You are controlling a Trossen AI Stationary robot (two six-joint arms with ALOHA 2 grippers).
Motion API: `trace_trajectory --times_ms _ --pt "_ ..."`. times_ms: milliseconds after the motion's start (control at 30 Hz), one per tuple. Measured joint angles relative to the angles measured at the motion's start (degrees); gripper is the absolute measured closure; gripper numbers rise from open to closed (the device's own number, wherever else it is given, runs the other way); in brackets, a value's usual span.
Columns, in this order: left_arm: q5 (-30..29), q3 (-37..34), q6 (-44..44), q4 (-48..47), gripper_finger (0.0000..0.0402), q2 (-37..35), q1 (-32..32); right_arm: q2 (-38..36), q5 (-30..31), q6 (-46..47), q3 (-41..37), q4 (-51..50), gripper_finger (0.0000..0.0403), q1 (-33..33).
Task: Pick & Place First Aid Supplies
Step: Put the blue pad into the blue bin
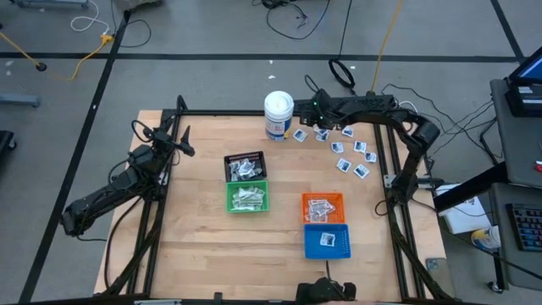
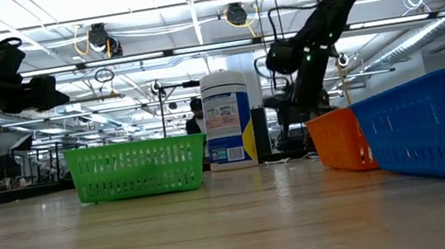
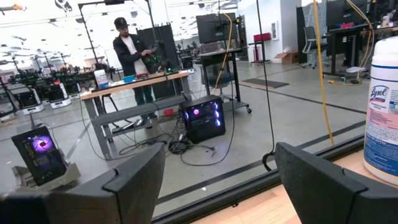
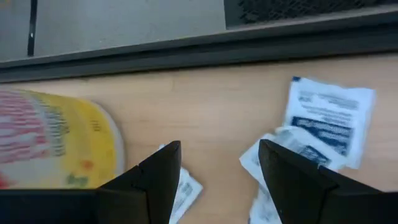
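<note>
Your right claw [image 1: 315,108] low at far bench [image 1: 203,241] edge, fingers apart, empty, over flat white packets [image 1: 349,152] with blue print, loose on pale wood beside round canister [image 1: 279,114], label "Lysol". More packets in black basket [image 1: 245,166], green [image 1: 248,197], orange [image 1: 323,207], blue [image 1: 327,241], all plastic mesh. Left claw [image 1: 184,142] spread, raised at left edge.
</note>
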Motion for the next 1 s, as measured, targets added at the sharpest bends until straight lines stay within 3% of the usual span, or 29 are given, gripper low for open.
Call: trace_trajectory --times_ms 333,600,1000 --pt "0.00 0.00 0.00 0.01 0.0096 0.00 -0.02 8.82 -4.96 -0.24 6.28 -1.33 0.0193 1.45" --pt "0.00 0.00 0.00 -0.01 0.0096 0.00 0.00 9.16 -6.22 -0.65 6.78 -2.36 0.0193 1.92" --pt "0.00 0.00 0.00 0.01 0.0096 -0.02 -0.01 7.83 -6.56 -17.44 6.78 -3.54 0.0213 2.94"
